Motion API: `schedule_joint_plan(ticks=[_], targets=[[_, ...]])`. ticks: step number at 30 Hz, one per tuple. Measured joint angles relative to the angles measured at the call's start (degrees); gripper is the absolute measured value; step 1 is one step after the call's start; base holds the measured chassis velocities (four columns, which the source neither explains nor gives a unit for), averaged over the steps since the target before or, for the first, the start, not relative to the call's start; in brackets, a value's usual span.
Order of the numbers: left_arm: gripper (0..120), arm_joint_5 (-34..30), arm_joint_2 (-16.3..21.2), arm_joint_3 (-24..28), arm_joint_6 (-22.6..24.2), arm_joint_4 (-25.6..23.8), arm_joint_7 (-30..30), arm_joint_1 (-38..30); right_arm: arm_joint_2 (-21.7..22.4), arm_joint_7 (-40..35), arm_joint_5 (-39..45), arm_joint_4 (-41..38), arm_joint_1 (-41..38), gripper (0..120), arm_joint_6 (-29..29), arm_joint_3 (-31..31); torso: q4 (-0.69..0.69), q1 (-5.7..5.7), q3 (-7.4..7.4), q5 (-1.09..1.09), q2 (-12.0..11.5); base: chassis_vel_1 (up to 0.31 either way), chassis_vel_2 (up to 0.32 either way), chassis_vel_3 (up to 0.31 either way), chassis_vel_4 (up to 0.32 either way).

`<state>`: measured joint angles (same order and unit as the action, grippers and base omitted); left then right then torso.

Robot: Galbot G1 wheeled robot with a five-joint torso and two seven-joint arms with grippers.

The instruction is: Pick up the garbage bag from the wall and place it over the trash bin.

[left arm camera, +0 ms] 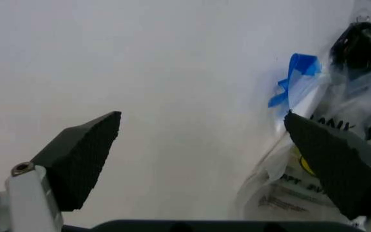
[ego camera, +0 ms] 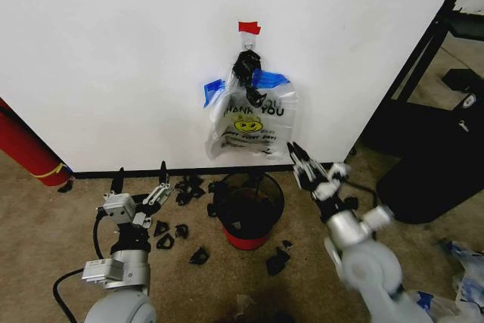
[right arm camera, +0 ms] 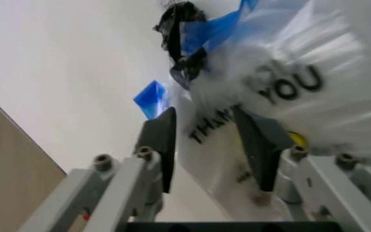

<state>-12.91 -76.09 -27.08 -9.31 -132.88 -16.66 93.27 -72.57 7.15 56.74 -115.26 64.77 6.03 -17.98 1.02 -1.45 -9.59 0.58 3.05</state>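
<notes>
The garbage bag (ego camera: 253, 122), clear plastic with black "THANK YOU" print, a yellow smiley and blue handles, hangs on the white wall (ego camera: 113, 51) from a black knot under red tape. The trash bin (ego camera: 247, 209), black wire mesh with a red base band, stands on the floor right below it. My right gripper (ego camera: 311, 168) is open, raised just right of the bag's lower corner. In the right wrist view the bag (right arm camera: 282, 92) lies close beyond the open right gripper (right arm camera: 205, 150). My left gripper (ego camera: 140, 187) is open, raised and left of the bin. Its wrist view shows the left gripper (left arm camera: 205, 164) facing the wall, with the bag (left arm camera: 340, 140) off to one side.
Black scraps (ego camera: 181, 209) litter the carpet around the bin. A large red cylinder (ego camera: 26, 149) leans at the far left. A black shelf frame (ego camera: 423, 58) and a black round object (ego camera: 431, 179) stand at the right. Loose plastic (ego camera: 465, 277) lies at the bottom right.
</notes>
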Motion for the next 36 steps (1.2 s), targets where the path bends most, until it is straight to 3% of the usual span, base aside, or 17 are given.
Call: schedule_joint_plan(ticks=[7, 13, 17, 18, 22, 24, 36], targets=[[99, 0.4, -1.1, -0.3, 0.0, -0.2, 0.1, 0.8, -2.9, -4.1, 6.0, 8.7, -12.8, 68, 1.6, 6.2, 0.01, 0.0, 0.0, 0.01, 0.0, 0.0, 0.0, 0.0, 0.0], [98, 0.8, -1.8, -0.3, -0.2, -0.3, 0.1, 1.4, -6.3, -6.7, 8.4, 13.2, -17.8, 83, 1.5, 7.0, 0.02, 0.0, 0.0, 0.01, 0.0, 0.0, 0.0, 0.0, 0.0], [98, 0.6, -1.9, -0.2, -0.5, -0.5, 0.1, 1.8, -7.7, -7.4, 10.0, 14.3, -19.1, 74, 1.5, 7.1, 0.02, 0.0, 0.0, 0.01, 0.0, 0.0, 0.0, 0.0, 0.0], [98, 0.6, -1.8, -0.1, -0.6, -0.6, 0.1, 2.0, -8.5, -7.8, 11.2, 14.8, -19.7, 64, 1.5, 7.1, 0.02, 0.0, 0.0, 0.0, 0.0, 0.0, 0.0, 0.0, 0.0], [98, 0.3, -2.1, -0.3, -0.7, -1.2, 0.1, 2.1, -10.7, -9.1, 13.1, 16.1, -21.4, 47, 1.4, 6.6, 0.02, 0.0, 0.0, 0.01, 0.0, 0.0, 0.0, 0.0, 0.0], [98, 0.3, -2.2, -0.3, -0.7, -1.3, 0.1, 2.2, -10.9, -9.3, 13.2, 16.2, -21.6, 43, 1.4, 6.6, 0.02, 0.0, 0.0, 0.01, 0.0, 0.0, 0.0, 0.0, 0.0], [98, 0.2, -2.5, -0.5, -1.1, -2.3, 0.2, 2.9, -10.9, -10.2, 12.7, 16.4, -21.4, 0, 1.0, 5.7, 0.02, 0.01, 0.0, -0.01, 0.0, 0.0, 0.0, 0.0, 0.0]])
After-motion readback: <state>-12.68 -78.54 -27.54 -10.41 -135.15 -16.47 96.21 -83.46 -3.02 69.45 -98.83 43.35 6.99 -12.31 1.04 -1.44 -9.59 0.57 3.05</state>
